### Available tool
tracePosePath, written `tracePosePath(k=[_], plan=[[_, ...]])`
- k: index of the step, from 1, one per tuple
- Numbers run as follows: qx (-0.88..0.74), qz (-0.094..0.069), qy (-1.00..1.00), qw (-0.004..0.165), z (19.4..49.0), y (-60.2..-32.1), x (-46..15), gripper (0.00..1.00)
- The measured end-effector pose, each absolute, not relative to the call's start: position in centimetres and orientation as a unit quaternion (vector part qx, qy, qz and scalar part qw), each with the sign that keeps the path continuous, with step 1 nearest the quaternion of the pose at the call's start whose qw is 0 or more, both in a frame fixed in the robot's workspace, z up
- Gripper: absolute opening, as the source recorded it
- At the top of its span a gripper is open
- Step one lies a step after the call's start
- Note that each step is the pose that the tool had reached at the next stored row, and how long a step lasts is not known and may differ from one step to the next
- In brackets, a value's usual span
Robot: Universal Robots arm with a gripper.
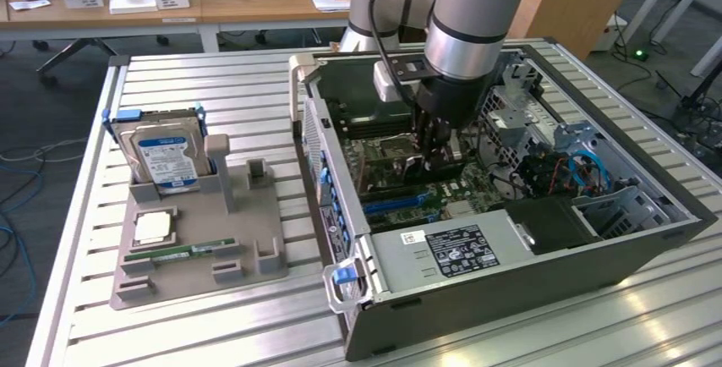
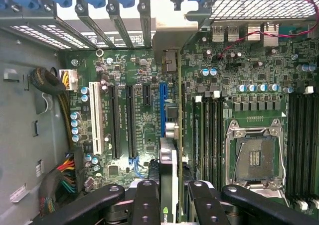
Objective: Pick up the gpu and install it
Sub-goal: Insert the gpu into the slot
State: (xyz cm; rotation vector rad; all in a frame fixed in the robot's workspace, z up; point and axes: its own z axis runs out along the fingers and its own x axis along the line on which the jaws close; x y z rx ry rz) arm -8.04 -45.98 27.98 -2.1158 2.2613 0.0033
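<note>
While the gripper (image 2: 172, 197) pinches the gpu (image 2: 168, 172) edge-on between its fingers (image 2: 146, 200), the card stands inside the open computer case (image 1: 631, 240), beside the one blue slot (image 2: 162, 110) of the motherboard (image 2: 144, 70); whether it is seated I cannot tell. Beside that slot lie two long black slots (image 2: 115, 120) and one white slot (image 2: 97, 118). On the slatted table (image 1: 226, 325), a grey tray (image 1: 192, 278) holds one hard drive (image 1: 167, 160), one processor (image 1: 152, 227) and one memory stick (image 1: 181, 253).

No wording can be read anywhere but "NVIDIA" on the gpu. Printed but illegible:
- black label (image 1: 457, 247) on grey metal power-supply box (image 1: 397, 276)
- blue label (image 1: 169, 167) on silver hard drive (image 1: 155, 135)
</note>
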Motion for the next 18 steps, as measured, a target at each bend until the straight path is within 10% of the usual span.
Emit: tracePosePath(k=[18], plan=[[-0.683, 0.001, 0.730, 0.022, 27.94, -46.25, -8.80, 0.27]])
